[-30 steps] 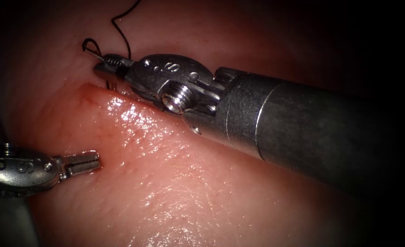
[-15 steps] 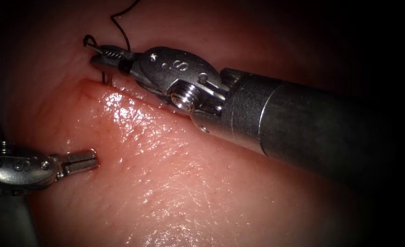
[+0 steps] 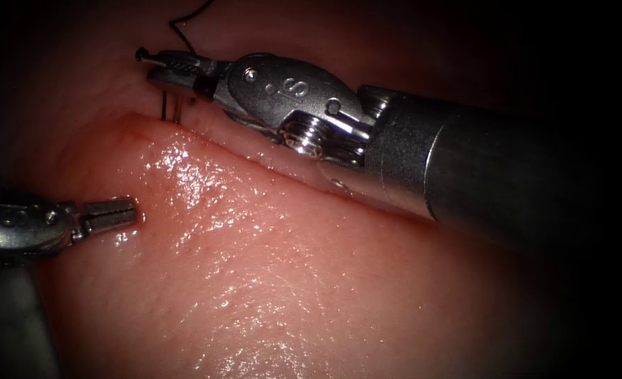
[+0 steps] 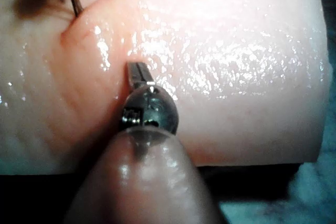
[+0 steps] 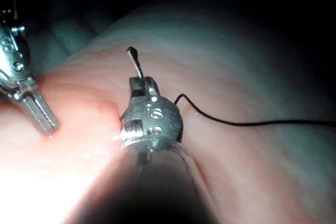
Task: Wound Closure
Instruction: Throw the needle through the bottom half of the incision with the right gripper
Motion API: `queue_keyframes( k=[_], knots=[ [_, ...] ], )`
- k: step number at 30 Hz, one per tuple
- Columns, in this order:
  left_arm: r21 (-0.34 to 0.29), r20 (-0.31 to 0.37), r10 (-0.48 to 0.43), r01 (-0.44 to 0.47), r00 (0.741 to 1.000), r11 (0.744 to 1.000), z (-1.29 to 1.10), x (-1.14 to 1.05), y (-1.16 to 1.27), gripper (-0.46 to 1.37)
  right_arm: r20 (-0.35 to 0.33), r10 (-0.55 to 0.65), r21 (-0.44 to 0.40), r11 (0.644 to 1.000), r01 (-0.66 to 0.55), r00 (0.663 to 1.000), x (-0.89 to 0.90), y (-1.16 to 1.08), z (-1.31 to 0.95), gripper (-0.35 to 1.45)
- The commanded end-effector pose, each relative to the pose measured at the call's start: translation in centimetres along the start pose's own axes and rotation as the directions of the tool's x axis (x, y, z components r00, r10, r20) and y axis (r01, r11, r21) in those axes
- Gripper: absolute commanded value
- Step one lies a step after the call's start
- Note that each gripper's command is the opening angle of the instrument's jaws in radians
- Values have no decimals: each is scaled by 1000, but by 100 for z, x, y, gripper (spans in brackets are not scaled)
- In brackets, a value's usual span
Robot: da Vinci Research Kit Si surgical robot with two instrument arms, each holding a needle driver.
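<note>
Endoscope view: the right arm's steel end effector (image 3: 162, 70) has its jaws pressed together on the thin curved steel needle (image 3: 170, 105), close to the tail end where the black thread (image 3: 184, 17) joins. A short dark length of the needle and a thin black strand of thread drop from the jaws to the upper end of the cut (image 3: 255, 158); whether they enter the glossy pink tissue (image 3: 269, 267) is hard to make out. The thread runs up out of frame. The left arm's steel end effector (image 3: 118, 213) lies on the tissue left of the cut, jaws pressed together, holding nothing; its shaft is cut off at the edge.

Left wrist view: the left end effector (image 4: 135, 73) rests its closed tip on the wet tissue (image 4: 236, 51). The needle (image 4: 76, 1) and thread show as dark strokes at the cut's end, the holder above cropped.

Right wrist view: the right end effector (image 5: 140, 83) pinches the needle (image 5: 135, 61), whose short end sticks out beyond the jaws; the rest is hidden behind the tool. The thread (image 5: 247, 124) trails away. The left end effector (image 5: 46, 121) touches the tissue (image 5: 79, 108).
</note>
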Motion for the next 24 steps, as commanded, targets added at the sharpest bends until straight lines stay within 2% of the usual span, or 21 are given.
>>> queue_keyframes(
  k=[1, 4, 12, 16, 24],
  knots=[
    [0, 3, 5, -5, 1000, 1000, 2, -3, 0, -35, -7, -2, -12, 1000, 2, 1000, 2, 1, 0, -35],
    [1, 8, 1, -1, 1000, 1000, 8, -11, 1, -35, -39, -4, -41, 999, 2, 999, 7, 6, -1, -35],
    [2, 20, -11, 11, 1000, 1000, 9, -41, 2, -35, -22, 2, -78, 997, -4, 1000, 10, 14, -5, -35],
    [0, 18, -14, 14, 1000, 1000, 6, -46, 0, -35, -20, 19, -87, 996, -20, 1000, 9, 15, -7, -35],
    [-1, 22, -14, 14, 1000, 1000, 6, -44, 0, -35, -44, 138, -65, 988, -141, 989, 0, 11, -5, -35]
  ],
)
